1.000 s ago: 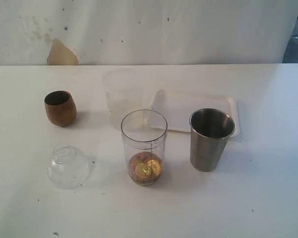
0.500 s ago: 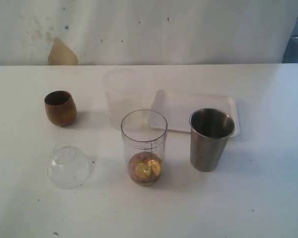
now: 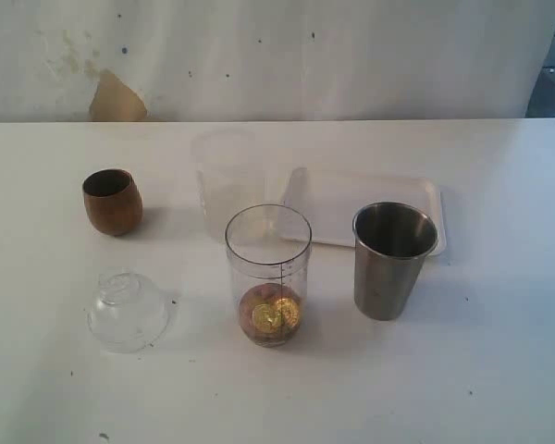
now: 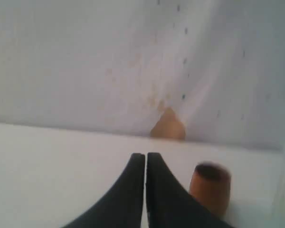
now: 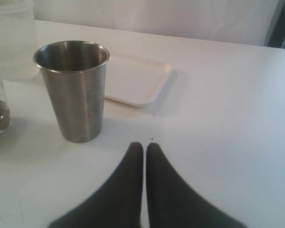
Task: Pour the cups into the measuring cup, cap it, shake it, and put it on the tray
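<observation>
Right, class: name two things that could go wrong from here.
The measuring cup is tall and narrow, so a nudge could topple it and spill the golden pieces inside. The clear lid barely shows against the white table, so a grasp might miss it.

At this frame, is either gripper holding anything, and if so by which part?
Nothing is held. The left gripper and the right gripper are both shut on empty air, clear of the wooden cup and steel tumbler.

bright, even light; left wrist view blurred
</observation>
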`<state>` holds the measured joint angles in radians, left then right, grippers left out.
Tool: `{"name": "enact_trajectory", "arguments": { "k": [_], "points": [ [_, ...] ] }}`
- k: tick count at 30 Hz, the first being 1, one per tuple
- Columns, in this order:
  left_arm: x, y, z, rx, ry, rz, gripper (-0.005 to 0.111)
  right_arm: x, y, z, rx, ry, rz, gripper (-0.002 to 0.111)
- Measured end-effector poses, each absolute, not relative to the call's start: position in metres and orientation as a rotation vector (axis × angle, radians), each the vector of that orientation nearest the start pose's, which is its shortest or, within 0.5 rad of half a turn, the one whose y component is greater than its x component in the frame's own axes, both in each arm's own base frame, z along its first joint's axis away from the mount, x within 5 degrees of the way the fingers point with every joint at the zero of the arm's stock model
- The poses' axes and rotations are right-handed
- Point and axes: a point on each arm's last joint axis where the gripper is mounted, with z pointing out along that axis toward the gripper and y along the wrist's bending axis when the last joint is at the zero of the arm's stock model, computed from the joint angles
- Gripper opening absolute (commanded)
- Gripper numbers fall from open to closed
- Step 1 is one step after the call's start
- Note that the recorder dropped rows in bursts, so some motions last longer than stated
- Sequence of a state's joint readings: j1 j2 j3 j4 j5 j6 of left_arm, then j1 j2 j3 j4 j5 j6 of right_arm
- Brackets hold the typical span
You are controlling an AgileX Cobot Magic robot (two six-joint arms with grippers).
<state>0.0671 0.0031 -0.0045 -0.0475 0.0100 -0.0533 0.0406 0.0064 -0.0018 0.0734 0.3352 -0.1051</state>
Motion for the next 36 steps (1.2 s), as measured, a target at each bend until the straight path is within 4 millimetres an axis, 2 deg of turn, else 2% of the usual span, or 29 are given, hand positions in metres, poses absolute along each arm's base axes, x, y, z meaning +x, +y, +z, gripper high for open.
{"name": "enact_trajectory", "arguments": {
  "k": [4, 8, 12, 15, 18, 21, 23, 25, 26, 30, 32, 36],
  "points": [
    [0.052, 0.006, 0.234, -0.306, 1.233, -0.259, 0.002, 0.054, 0.004, 0.183, -0.087, 1.82, 0.025, 0.002],
    [0.051, 0.006, 0.24, -0.391, 1.174, -0.393, 0.0, 0.054, 0.004, 0.183, -0.085, 1.82, 0.028, 0.002],
    [0.059, 0.004, 0.261, -0.412, 1.325, -0.386, 0.0, 0.054, 0.005, 0.183, -0.084, 1.821, 0.029, 0.002],
    [0.074, 0.005, 0.283, -0.422, 1.499, -0.33, 0.0, 0.054, 0.005, 0.183, -0.084, 1.821, 0.029, 0.002],
    [0.091, 0.002, 0.302, -0.342, 1.707, -0.255, 0.0, 0.054, 0.005, 0.183, -0.084, 1.821, 0.029, 0.002],
    [0.112, -0.01, 0.32, -0.185, 1.874, -0.298, 0.011, 0.054, 0.005, 0.183, -0.084, 1.821, 0.029, 0.002],
    [0.128, -0.024, 0.325, -0.06, 1.952, -0.396, 0.026, 0.054, 0.005, 0.183, -0.084, 1.821, 0.029, 0.002],
    [0.141, -0.037, 0.325, 0.09, 1.985, -0.482, 0.043, 0.054, 0.005, 0.183, -0.084, 1.821, 0.029, 0.002],
    [0.148, -0.044, 0.322, 0.164, 1.995, -0.527, 0.048, 0.054, 0.005, 0.183, -0.084, 1.821, 0.029, 0.002],
    [0.174, -0.068, 0.3, 0.342, 2.08, -0.642, 0.05, 0.054, 0.005, 0.183, -0.084, 1.821, 0.029, 0.002],
    [0.188, -0.078, 0.282, 0.408, 2.153, -0.637, 0.052, 0.054, 0.005, 0.183, -0.084, 1.821, 0.029, 0.002],
    [0.21, -0.097, 0.244, 0.552, 2.269, -0.538, 0.065, 0.054, 0.005, 0.183, -0.084, 1.821, 0.029, 0.002]
  ]
}}
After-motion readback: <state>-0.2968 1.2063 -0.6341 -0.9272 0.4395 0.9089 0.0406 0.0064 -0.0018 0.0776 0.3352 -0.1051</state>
